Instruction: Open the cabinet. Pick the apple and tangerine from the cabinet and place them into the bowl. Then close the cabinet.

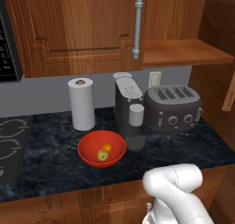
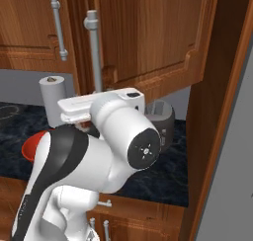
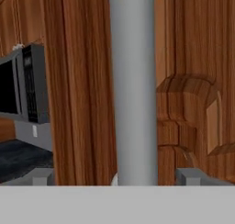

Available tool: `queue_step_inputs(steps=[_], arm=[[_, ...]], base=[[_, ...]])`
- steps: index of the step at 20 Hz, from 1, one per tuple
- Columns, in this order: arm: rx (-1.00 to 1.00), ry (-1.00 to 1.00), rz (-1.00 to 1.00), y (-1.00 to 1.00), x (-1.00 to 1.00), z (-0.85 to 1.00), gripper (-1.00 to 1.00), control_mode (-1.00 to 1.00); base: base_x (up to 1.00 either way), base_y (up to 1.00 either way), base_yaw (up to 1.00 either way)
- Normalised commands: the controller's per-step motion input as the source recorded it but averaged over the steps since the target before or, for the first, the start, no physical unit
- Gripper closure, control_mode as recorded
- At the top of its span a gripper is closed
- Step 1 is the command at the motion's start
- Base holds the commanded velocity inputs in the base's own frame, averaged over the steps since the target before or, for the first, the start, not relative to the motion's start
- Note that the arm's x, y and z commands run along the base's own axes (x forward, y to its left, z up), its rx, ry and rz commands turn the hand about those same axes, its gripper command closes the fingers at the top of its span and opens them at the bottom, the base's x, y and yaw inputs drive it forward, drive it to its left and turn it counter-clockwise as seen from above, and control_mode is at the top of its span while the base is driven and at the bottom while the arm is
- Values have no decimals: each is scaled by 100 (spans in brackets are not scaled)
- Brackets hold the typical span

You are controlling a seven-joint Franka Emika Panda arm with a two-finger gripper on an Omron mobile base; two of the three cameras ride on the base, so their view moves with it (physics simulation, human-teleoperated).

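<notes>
- The jaws stand wide open, one fingertip (image 3: 39, 176) low on each side of the hand view, with the silver bar handle (image 3: 133, 85) running straight up between them; nothing is gripped.
- That handle belongs to the open right-hand door (image 2: 153, 32) of the cabinet (image 1: 78, 30), which in the right base view swings out toward the arm.
- Down on the tabletop (image 1: 55, 159), the red bowl (image 1: 89, 149) already holds both fruits: one apple (image 1: 102, 155), one tangerine (image 1: 107, 147), just beside each other.
- So my read is we're on the last step, closing the cabinet. The next move calls for closing the jaws on the bar, or pressing on the door, and swinging it back along its arc until it meets the frame.
- Count: two doors, one shut with its handle (image 1: 137, 28) and one open; one paper towel roll (image 1: 81, 103), one coffee machine (image 1: 127, 103), one toaster (image 1: 173, 107), one microwave (image 3: 20, 87).
</notes>
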Motion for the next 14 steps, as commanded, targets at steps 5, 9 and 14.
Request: queue_step_inputs(steps=[5, 9, 14], arm=[[1, -3, -7, 39, 100, -6, -100, -100], [3, 0, -2, 19, 100, 0, -100, -100], [14, 0, 0, 0, 99, 0, -100, -100]], base=[[0, 0, 0], [0, 0, 0], [0, 0, 0]])
